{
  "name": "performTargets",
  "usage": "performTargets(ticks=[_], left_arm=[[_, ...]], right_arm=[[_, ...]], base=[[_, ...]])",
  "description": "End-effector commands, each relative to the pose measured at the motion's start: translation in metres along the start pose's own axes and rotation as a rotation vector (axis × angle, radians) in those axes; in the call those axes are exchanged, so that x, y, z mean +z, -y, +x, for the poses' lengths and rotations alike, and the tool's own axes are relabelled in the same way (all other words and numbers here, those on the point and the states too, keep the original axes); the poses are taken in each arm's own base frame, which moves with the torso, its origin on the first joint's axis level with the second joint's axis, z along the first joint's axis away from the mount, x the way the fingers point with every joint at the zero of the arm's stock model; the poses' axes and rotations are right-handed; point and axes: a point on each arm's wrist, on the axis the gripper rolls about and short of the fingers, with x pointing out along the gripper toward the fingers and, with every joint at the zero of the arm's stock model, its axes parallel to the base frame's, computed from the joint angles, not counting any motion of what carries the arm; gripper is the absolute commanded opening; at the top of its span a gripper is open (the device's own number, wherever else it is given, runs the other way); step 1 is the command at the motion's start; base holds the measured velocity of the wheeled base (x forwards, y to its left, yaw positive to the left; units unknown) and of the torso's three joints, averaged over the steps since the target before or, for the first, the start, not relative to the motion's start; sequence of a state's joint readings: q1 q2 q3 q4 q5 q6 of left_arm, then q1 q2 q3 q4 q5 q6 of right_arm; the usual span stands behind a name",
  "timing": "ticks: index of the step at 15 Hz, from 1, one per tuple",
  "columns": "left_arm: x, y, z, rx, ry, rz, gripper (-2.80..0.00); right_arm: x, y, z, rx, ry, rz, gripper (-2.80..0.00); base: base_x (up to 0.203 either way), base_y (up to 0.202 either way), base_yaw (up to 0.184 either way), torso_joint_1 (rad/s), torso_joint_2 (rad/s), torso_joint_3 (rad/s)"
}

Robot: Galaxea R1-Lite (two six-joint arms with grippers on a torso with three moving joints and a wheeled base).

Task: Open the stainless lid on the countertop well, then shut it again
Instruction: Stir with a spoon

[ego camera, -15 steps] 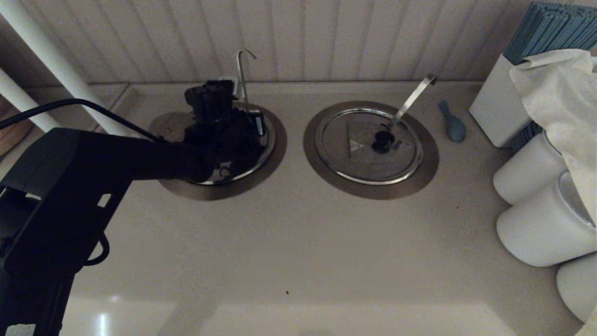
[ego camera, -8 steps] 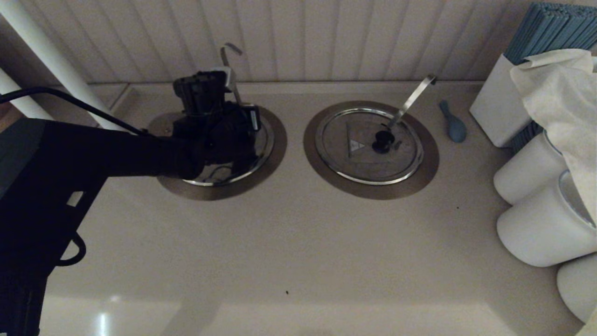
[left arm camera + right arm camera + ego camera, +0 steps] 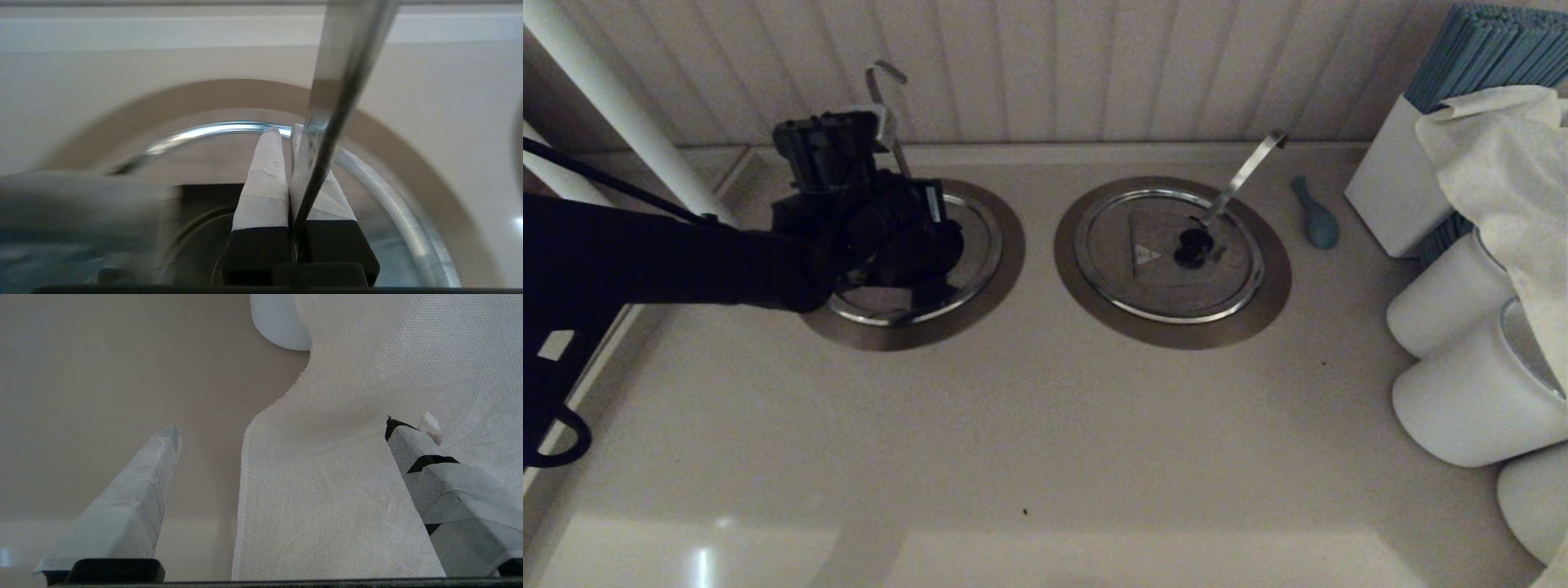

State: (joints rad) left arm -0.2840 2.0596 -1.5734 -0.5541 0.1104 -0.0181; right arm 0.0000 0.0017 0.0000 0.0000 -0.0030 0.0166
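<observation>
The stainless lid [image 3: 974,245] lies in the left countertop well [image 3: 1009,253], mostly hidden under my left arm. Its shiny rim [image 3: 212,130] shows in the left wrist view. The thin hook-topped handle [image 3: 883,75] leans toward the left, and my left gripper [image 3: 884,122] is shut on this handle [image 3: 347,61], which runs up between the taped fingers [image 3: 265,179]. How far the lid is off its seat I cannot tell. My right gripper [image 3: 282,428] is open above a pale cloth [image 3: 347,457]; it is out of the head view.
The twin lid [image 3: 1152,261], with its wide strip handle [image 3: 1245,171], sits closed in the right well. A blue spoon [image 3: 1315,214], a white box [image 3: 1388,188], white canisters [image 3: 1462,400] and the draped cloth [image 3: 1494,147] crowd the right side. The panelled wall stands close behind.
My left gripper has moved steadily left and slightly back with the handle in its grip. The hook top has swung left with it. The right well is unchanged.
</observation>
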Motion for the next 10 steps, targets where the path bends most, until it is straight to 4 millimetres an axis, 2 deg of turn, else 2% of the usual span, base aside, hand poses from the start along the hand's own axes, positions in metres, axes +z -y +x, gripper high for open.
performTargets(ticks=[1,3,4,7,10], left_arm=[[0.022,-0.013,-0.019,0.028,0.030,-0.001,-2.80],[0.025,-0.027,-0.034,0.059,-0.002,-0.002,-2.80],[0.026,-0.031,-0.034,0.071,-0.001,-0.001,-2.80],[0.014,-0.039,-0.015,0.098,-0.001,0.004,-2.80],[0.022,-0.038,-0.026,0.104,-0.039,0.004,-2.80]], right_arm=[[0.000,0.000,0.000,-0.001,-0.001,0.000,0.00],[0.000,0.000,0.000,0.000,-0.001,0.000,0.00],[0.000,0.000,0.000,0.000,-0.001,0.000,0.00],[0.000,0.000,0.000,0.000,-0.001,0.000,0.00],[0.000,0.000,0.000,0.000,-0.001,0.000,0.00]], base=[[0.000,0.000,0.000,0.000,0.00,0.000],[0.000,0.000,0.000,0.000,0.00,0.000],[0.000,0.000,0.000,0.000,0.00,0.000],[0.000,0.000,0.000,0.000,0.00,0.000],[0.000,0.000,0.000,0.000,0.00,0.000]])
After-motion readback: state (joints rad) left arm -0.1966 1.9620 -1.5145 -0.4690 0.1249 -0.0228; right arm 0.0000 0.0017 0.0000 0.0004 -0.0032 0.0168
